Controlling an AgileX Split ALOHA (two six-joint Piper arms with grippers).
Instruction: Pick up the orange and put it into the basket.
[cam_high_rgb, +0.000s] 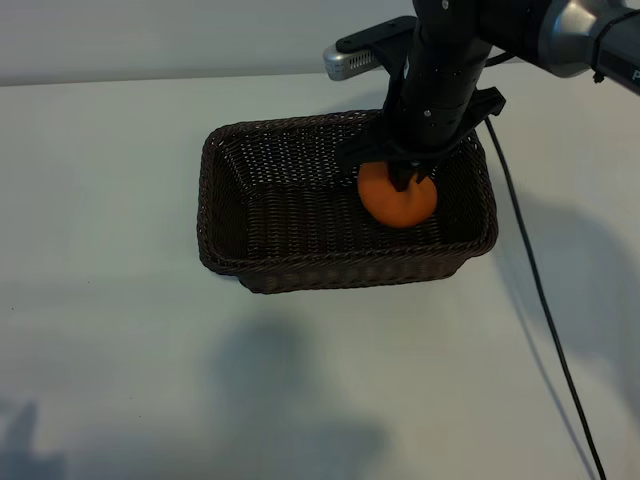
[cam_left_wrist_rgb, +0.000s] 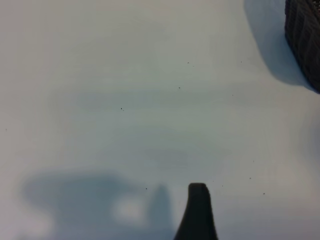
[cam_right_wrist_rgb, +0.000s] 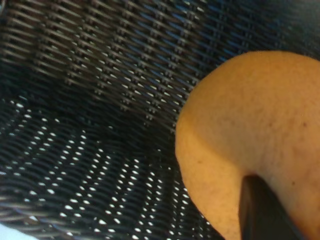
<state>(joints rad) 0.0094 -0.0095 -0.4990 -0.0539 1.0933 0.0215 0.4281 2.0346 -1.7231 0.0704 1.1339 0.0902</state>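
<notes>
The orange (cam_high_rgb: 398, 203) is low inside the dark-brown wicker basket (cam_high_rgb: 350, 268), at its right end. My right gripper (cam_high_rgb: 408, 178) reaches down from above and is shut on the top of the fruit. In the right wrist view the orange (cam_right_wrist_rgb: 260, 130) fills one side against the woven basket wall (cam_right_wrist_rgb: 100, 60), with one dark fingertip (cam_right_wrist_rgb: 260, 210) pressed on its skin. The left arm is outside the exterior view. In the left wrist view a single dark fingertip (cam_left_wrist_rgb: 198, 205) of the open left gripper hangs over bare table, well apart from the basket corner (cam_left_wrist_rgb: 305, 35).
The basket stands on a plain white table (cam_high_rgb: 120, 330) with bare surface all around it. A black cable (cam_high_rgb: 540, 300) trails from the right arm across the table's right side. A white wall (cam_high_rgb: 150, 40) rises behind the table.
</notes>
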